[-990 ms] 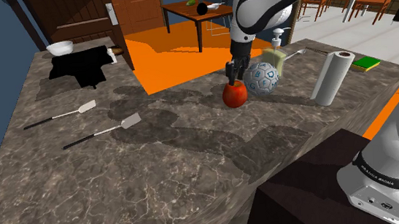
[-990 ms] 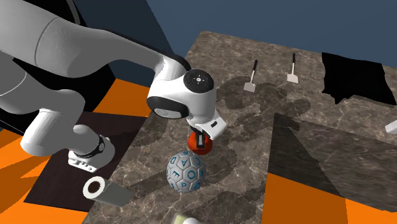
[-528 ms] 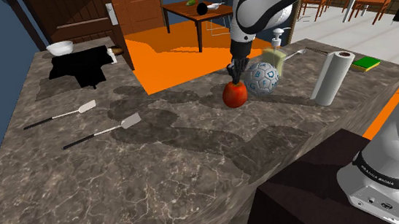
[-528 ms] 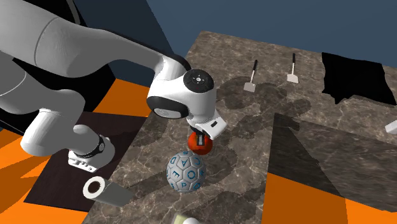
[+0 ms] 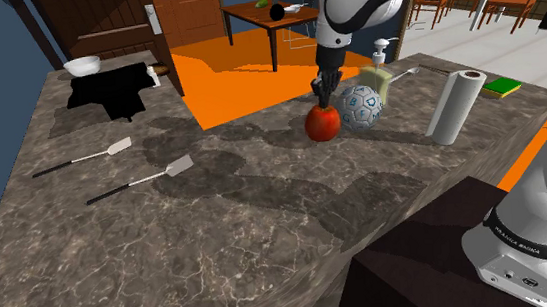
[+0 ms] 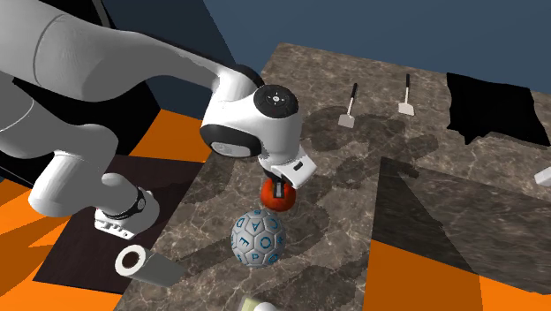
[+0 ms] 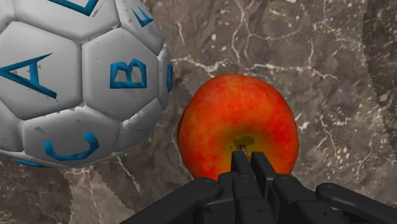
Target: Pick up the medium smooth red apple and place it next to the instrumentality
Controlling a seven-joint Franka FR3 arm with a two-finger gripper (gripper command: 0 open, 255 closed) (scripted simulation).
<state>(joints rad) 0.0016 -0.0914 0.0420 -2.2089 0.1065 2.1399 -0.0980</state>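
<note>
**Fig. – Gripper and apple, three views.** A black two-finger gripper is carried on the white arm. It is shown directly over a smooth red-orange apple, which lies at 6 o'clock of the gripper in the shoulder view. The apple is located over a dark, pale-veined stone-look countertop, towards its far edge.

The fingers are drawn almost together. Their tips are set into the stem hollow, so the apple is pinched at its top only, w/ the short stem seen just beyond the tips. Whether the fruit's underside touches the counter cannot be told.

A white panelled ball w/ blue letters is placed at 3 o'clock of the apple, just beside it. In the 2nd ext. view the ball is found at approx. 7 o'clock of the apple and gripper.

A white paper-towel roll is stood upright further out at 3 o'clock, well apart from the apple.

Two grey flat-bladed spatulas w/ dark handles are laid at approx. 8–9 o'clock, well apart from the fruit: a nearer one and a farther one.

A flat black patch and a white bowl are seen at 10 o'clock, by the far corner.
</note>
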